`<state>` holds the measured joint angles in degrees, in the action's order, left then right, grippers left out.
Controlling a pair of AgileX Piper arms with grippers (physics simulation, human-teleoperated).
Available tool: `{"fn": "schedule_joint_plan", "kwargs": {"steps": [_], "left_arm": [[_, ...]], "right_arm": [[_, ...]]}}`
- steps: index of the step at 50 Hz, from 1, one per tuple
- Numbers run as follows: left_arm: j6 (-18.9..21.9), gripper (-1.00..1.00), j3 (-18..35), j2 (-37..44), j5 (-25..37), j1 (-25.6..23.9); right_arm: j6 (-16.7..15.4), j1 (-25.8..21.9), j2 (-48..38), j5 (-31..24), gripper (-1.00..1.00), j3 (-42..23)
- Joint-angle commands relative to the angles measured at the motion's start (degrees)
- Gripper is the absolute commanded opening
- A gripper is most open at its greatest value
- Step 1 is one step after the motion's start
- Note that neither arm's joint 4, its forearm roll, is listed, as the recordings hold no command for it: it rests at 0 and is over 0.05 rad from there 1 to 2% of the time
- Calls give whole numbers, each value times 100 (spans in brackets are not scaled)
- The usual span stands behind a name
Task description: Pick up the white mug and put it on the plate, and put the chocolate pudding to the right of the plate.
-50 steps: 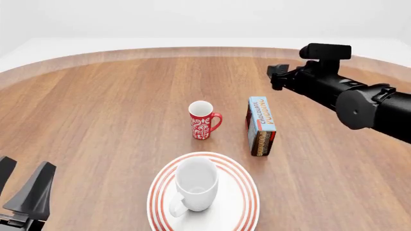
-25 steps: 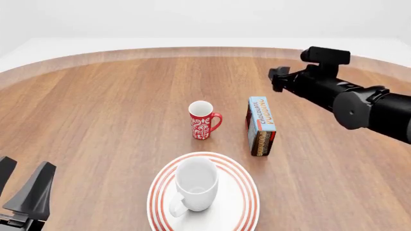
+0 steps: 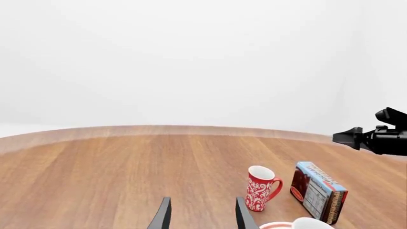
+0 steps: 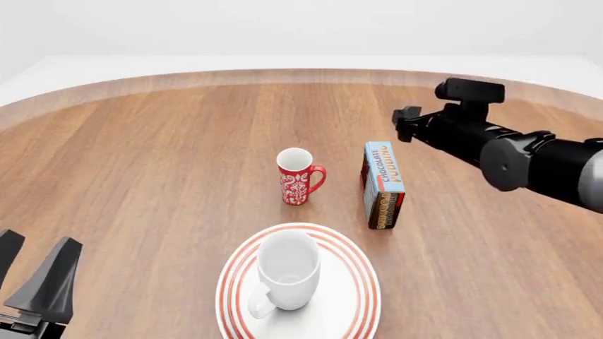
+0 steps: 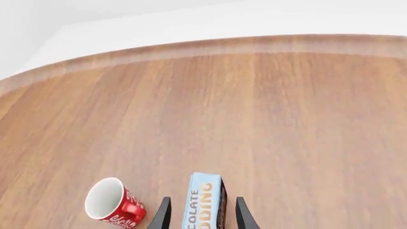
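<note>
The white mug (image 4: 287,272) stands upright on the red-ringed plate (image 4: 363,286) at the near middle of the table. The chocolate pudding (image 4: 383,185) box stands on its long edge behind and to the right of the plate, blue face up. My right gripper (image 4: 403,121) hovers open above and just behind the box. In the right wrist view its fingers (image 5: 242,215) frame the box (image 5: 205,198) from above without touching it. My left gripper (image 4: 38,247) rests open and empty at the near left. Its own gripper (image 3: 202,217) looks past the box (image 3: 317,191).
A slim red patterned mug (image 4: 298,176) stands upright just left of the pudding box, handle toward it, and shows as the red mug (image 5: 113,202) in the right wrist view. The wooden table's (image 4: 141,155) curved far edge runs across the back.
My right arm has dropped a little and drawn slightly closer to the pudding box. The left gripper, mugs, plate and box have not moved.
</note>
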<state>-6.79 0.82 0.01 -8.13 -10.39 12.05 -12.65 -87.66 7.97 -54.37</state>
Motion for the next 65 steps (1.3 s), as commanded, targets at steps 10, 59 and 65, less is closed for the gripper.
{"fn": "schedule_joint_plan", "kwargs": {"steps": [10,59,65], "left_arm": [[-5,100,2,0,-7,-6],[-22,100,-11,0,-24,-7],[-20,100,-11,0,-24,-10]], "right_arm": [[-62,24,-300,30,100,-52],[-229,-85,-875,-65,100,-338],[-258,-110,-900,-95,100,-355]]}}
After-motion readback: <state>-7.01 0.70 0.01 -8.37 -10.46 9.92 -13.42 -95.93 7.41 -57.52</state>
